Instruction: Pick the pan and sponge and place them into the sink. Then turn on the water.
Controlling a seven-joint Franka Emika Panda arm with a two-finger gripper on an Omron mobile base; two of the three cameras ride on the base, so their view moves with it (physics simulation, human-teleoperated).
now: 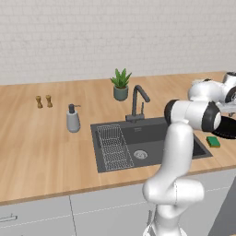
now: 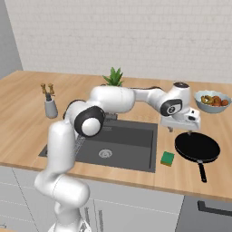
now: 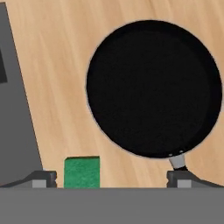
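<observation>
The black pan (image 2: 197, 147) lies flat on the wooden counter to the right of the sink (image 2: 136, 131), its handle (image 2: 201, 172) pointing toward the front edge. The green sponge (image 2: 167, 158) rests on the counter between the sink's right rim and the pan. My gripper (image 2: 180, 130) hangs open above the counter, over the pan's left rim, holding nothing. In the hand view the pan (image 3: 153, 87) lies under the wide-apart fingertips (image 3: 43, 179), with the sponge (image 3: 82, 172) at the lower left. The dark gooseneck faucet (image 1: 137, 102) stands behind the basin, and no water runs from it.
A wire rack (image 1: 114, 147) lies in the sink's left half. A grey bowl of food (image 2: 212, 102) stands behind the pan. A potted plant (image 1: 120, 84), a soap dispenser (image 1: 73, 119) and two small shakers (image 1: 44, 101) stand along the back left counter.
</observation>
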